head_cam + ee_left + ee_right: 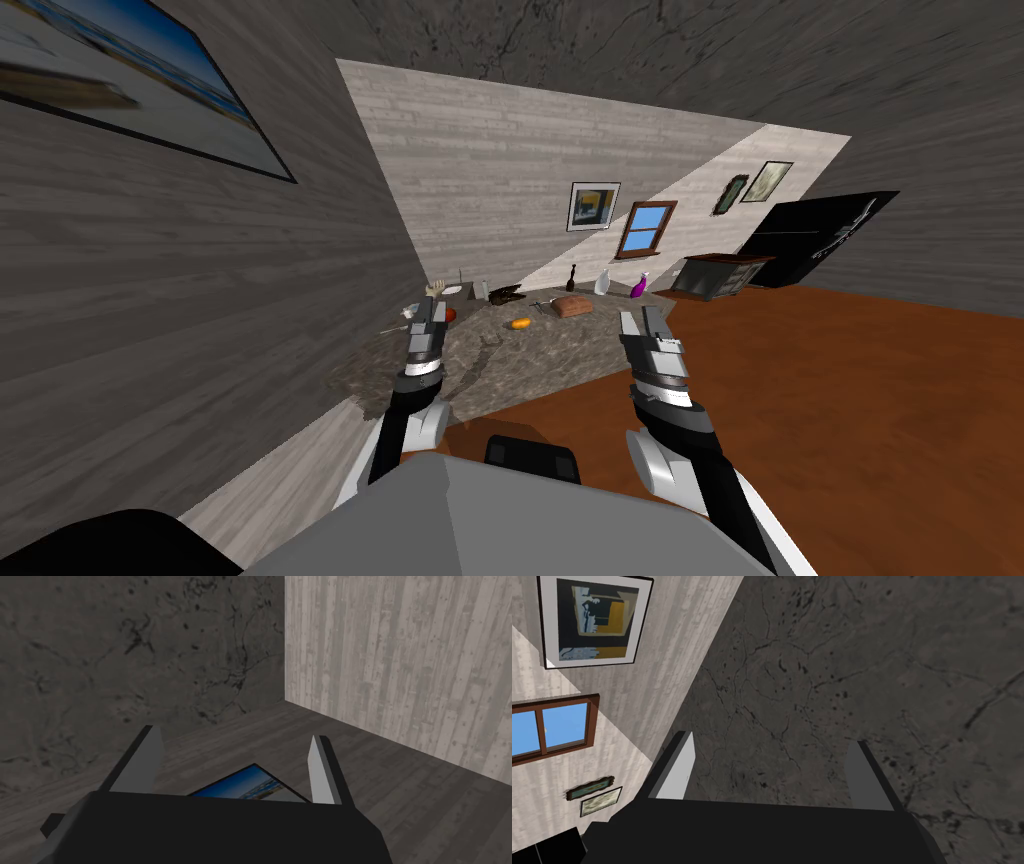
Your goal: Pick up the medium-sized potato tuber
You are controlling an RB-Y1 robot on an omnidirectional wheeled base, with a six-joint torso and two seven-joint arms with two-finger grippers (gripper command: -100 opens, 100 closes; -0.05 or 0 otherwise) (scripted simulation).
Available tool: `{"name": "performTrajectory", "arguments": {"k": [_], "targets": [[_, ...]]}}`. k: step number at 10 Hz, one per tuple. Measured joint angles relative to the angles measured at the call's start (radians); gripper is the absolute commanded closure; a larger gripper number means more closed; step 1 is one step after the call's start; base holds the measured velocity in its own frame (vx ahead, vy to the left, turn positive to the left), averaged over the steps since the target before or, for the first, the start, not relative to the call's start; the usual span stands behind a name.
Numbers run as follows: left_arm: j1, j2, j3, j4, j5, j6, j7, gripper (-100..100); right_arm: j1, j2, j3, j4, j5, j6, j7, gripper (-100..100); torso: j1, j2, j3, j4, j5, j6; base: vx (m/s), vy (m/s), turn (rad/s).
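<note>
A small rounded orange-yellow object [520, 323], the likeliest potato, lies on the mottled grey stone counter [540, 360] ahead of me. My left gripper [428, 312] is raised over the counter's left part, to the left of that object and apart from it. Its fingers [145, 761] stand open with nothing between them. My right gripper [640, 322] is raised near the counter's right edge, to the right of the object. It is open too, and its fingers [679, 768] hold nothing.
Further back on the counter are a brown block [572, 305], a dark bottle [571, 275], a white vase [602, 284], a purple bottle [638, 287] and a dark open object [505, 293]. A low cabinet [720, 272] stands beyond, on red-brown floor [850, 400].
</note>
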Motion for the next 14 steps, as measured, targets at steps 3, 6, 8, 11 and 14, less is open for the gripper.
{"name": "performTrajectory", "arguments": {"k": [3, 6, 8, 11, 14], "targets": [[-0.052, 0.061, -0.002, 0.018, -0.003, 0.067, 0.016, -100, 0.000, 0.000, 0.000, 0.000, 0.000, 0.000, 0.000, 0, -0.004, 0.004, 0.002, 0.001, -0.001, 0.000, -0.068, -0.065, -0.028], [-0.093, 0.107, -0.007, 0.032, -0.004, 0.143, 0.039, -100, 0.000, 0.000, 0.000, 0.000, 0.000, 0.000, 0.000, 0, -0.003, 0.003, 0.002, 0.001, -0.001, 0.000, -0.051, -0.053, -0.022], [-0.138, 0.133, -0.008, 0.056, -0.003, 0.196, 0.057, -100, 0.000, 0.000, 0.000, 0.000, 0.000, 0.000, 0.000, 0, -0.004, 0.003, 0.002, 0.001, -0.001, 0.000, -0.043, -0.060, -0.028], [-0.171, 0.154, -0.015, 0.063, -0.003, 0.273, 0.075, -100, 0.000, 0.000, 0.000, 0.000, 0.000, 0.000, 0.000, 0, -0.003, 0.002, 0.001, 0.001, -0.001, 0.000, -0.038, -0.049, -0.021], [-0.224, 0.178, -0.016, 0.091, 0.001, 0.351, 0.101, -100, 0.000, 0.000, 0.000, 0.000, 0.000, 0.000, 0.000, 0, -0.003, 0.002, 0.001, 0.000, -0.001, 0.000, -0.030, -0.047, -0.014]]}}
